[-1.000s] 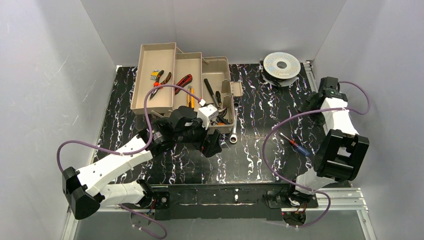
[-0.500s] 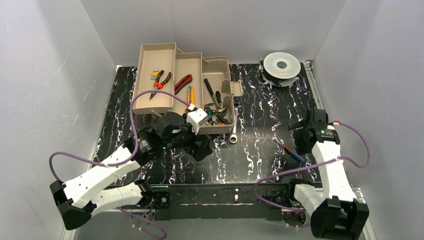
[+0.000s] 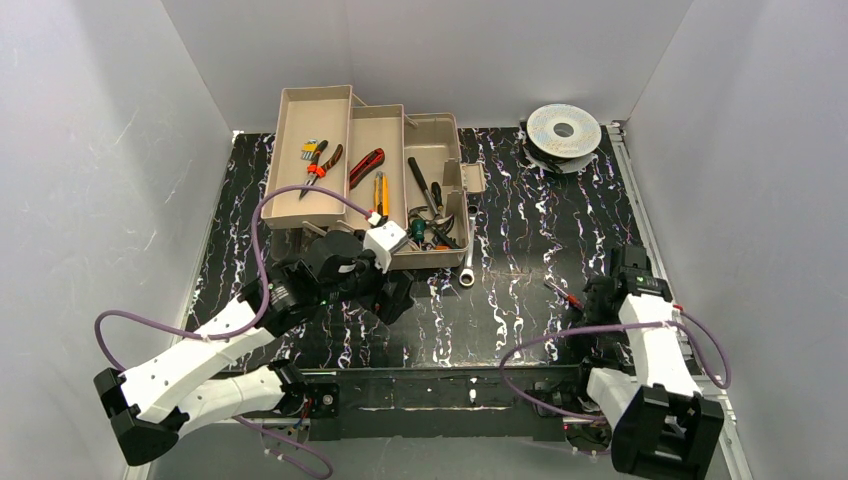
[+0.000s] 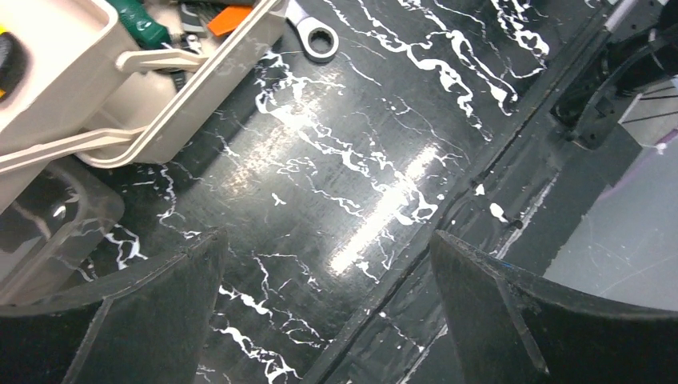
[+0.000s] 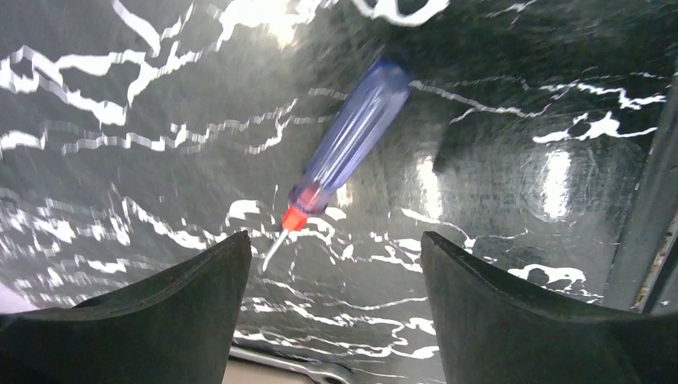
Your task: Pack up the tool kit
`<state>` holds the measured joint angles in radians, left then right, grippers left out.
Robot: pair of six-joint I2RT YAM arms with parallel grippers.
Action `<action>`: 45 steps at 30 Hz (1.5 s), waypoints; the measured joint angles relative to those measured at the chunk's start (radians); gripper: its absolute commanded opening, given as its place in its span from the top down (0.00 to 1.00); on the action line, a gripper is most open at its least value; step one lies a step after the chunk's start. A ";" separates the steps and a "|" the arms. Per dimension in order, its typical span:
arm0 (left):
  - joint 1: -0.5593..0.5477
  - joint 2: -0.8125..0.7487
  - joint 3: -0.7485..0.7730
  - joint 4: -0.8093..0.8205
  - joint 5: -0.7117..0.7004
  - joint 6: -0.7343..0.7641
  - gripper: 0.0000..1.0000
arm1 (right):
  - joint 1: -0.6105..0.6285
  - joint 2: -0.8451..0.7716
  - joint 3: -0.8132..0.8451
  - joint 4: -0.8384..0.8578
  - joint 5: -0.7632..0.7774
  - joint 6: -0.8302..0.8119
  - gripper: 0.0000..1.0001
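Right wrist: blue-handled, red-collared screwdriver

We look down from above and behind on the whole table, left wrist close over the near edge of the toolbox, right wrist close over the blue screwdriver, both spots in our top view

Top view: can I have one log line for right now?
left gripper: open, empty, beside toolbox | right gripper: open, over blue screwdriver
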<state>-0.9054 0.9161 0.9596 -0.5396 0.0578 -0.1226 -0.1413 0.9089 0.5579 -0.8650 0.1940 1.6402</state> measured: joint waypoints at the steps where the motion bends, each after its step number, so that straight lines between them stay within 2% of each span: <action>1: 0.000 -0.004 -0.002 0.000 -0.008 0.000 0.02 | -0.023 0.013 0.001 0.004 -0.002 0.006 0.17; 5: 0.000 -0.026 -0.005 -0.008 -0.048 0.000 0.02 | -0.163 0.125 0.004 0.018 -0.043 0.001 0.19; 12: 0.000 -0.029 -0.005 -0.012 -0.075 0.001 0.02 | -0.194 0.187 0.000 0.068 -0.069 0.011 0.41; 13: 0.000 -0.029 -0.005 -0.012 -0.077 0.001 0.02 | -0.197 0.192 -0.006 0.080 -0.071 0.014 0.46; 14: 0.000 -0.029 -0.005 -0.012 -0.079 0.002 0.02 | -0.203 0.199 -0.015 0.098 -0.074 0.019 0.64; 15: 0.000 -0.029 -0.005 -0.012 -0.082 0.003 0.02 | -0.208 0.211 -0.024 0.110 -0.077 0.024 0.88; 16: 0.000 -0.029 -0.005 -0.012 -0.087 0.005 0.02 | -0.213 0.222 -0.024 0.113 -0.090 0.026 0.98; 23: 0.000 -0.029 -0.005 -0.016 -0.138 0.014 0.02 | -0.224 0.301 0.042 0.110 -0.116 -0.003 0.99; 26: 0.000 -0.029 -0.005 -0.016 -0.161 0.018 0.02 | -0.224 0.288 0.101 0.133 -0.126 -0.121 0.99; 31: 0.000 -0.045 -0.009 -0.015 -0.195 0.024 0.02 | -0.193 0.268 0.212 0.322 -0.237 -0.386 0.99; 33: 0.000 -0.064 -0.018 -0.015 -0.215 0.026 0.02 | -0.132 0.311 0.321 0.349 -0.270 -0.496 0.99; 39: 0.000 -0.117 -0.025 -0.013 -0.319 0.025 0.02 | 0.145 0.575 0.805 0.420 -0.405 -0.774 0.99; 45: 0.000 -0.216 -0.043 -0.002 -0.481 0.019 0.02 | 0.389 0.851 1.218 0.362 -0.494 -0.959 0.99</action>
<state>-0.9054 0.7002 0.9165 -0.5415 -0.4236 -0.1040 0.2478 1.7603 1.7763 -0.5030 -0.3000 0.6811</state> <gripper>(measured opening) 0.981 0.208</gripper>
